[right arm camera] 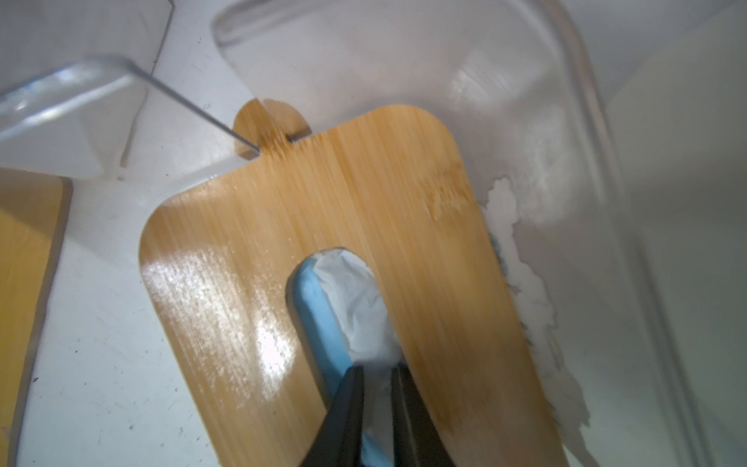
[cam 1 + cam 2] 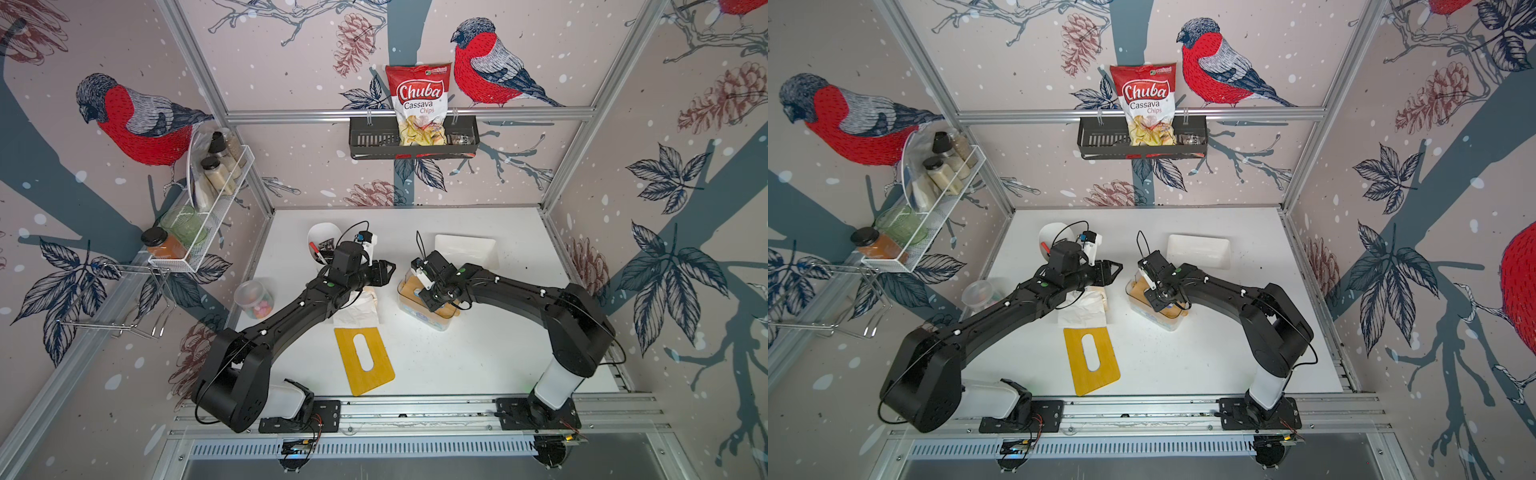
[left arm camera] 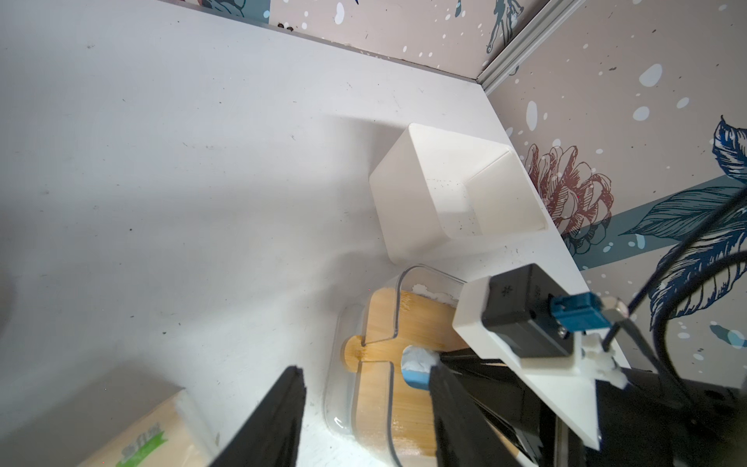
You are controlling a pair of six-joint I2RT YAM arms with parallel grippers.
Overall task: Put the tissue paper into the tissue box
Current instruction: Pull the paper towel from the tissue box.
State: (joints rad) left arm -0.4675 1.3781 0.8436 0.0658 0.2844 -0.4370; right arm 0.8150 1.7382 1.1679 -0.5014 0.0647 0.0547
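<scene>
right claw (image 1: 376,370) pinches tissue paper (image 1: 355,291) in the bamboo lid (image 1: 242,242); left claw (image 3: 364,368) gapes apart.

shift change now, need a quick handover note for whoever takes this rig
Left gripper: open, empty, next to the tissue box.
Right gripper: closed on tissue paper in the slot of the bamboo board lying in the box.
Done: tissue sits in the box under that board.
Left: a tissue pack lies on the table under the left arm; the second slotted lid lies on the table, not fitted.
</scene>
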